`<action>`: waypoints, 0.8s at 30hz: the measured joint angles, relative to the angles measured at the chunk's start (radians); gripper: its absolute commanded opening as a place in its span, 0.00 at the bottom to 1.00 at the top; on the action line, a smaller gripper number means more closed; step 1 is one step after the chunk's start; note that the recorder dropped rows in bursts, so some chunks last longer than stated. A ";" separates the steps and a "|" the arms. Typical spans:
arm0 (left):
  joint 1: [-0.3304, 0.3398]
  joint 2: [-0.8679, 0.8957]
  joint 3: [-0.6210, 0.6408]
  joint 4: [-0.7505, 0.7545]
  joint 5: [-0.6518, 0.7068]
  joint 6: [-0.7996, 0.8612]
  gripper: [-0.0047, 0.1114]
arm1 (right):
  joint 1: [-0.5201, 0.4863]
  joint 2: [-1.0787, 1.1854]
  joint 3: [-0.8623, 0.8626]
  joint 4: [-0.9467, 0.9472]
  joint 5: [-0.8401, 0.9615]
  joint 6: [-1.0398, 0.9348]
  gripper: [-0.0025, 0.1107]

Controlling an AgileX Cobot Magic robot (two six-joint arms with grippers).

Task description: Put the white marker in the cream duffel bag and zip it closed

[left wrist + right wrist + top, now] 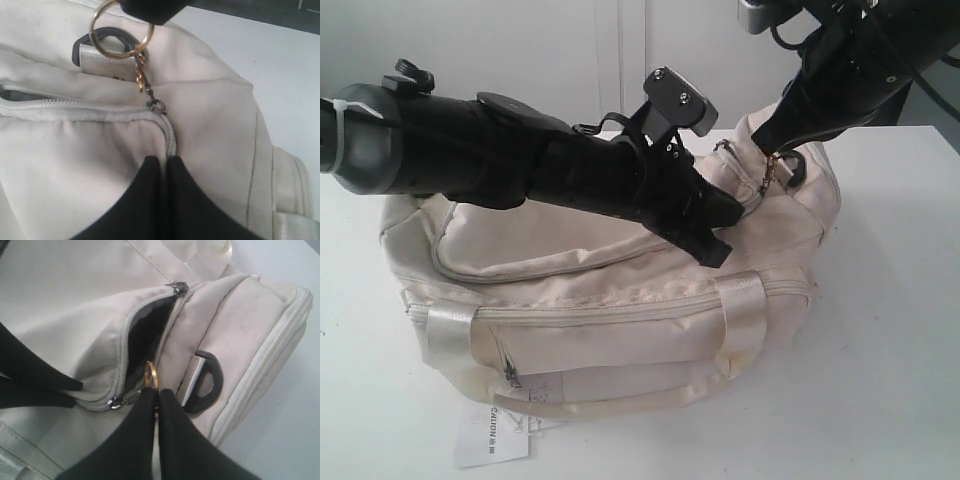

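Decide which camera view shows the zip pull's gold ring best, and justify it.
The left wrist view: the gold ring appears almost whole, face-on, with its chain, against the cream duffel bag. The right wrist view shows it edge-on, pinched by the right end effector. The exterior view shows only a tiny glint.

Bright, soft, even light falls, probably from overhead: the bag point(620, 320) casts only a faint shadow on the white table point(900, 330), the left arm point(470, 150) carries a pale sheen along its top, and the satin handles point(450, 325) gleam. The exterior view is a little soft and grainy, with the tag point(492, 438) print barely legible. In both wrist views the near black fingers point(135, 210) are featureless and blurred at the edges, the ring point(96, 42) glints, and the table takes a cool bluish cast.
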 measured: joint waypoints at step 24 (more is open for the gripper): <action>0.000 -0.028 -0.002 0.038 0.079 0.000 0.04 | 0.000 0.023 0.000 0.004 -0.123 0.000 0.02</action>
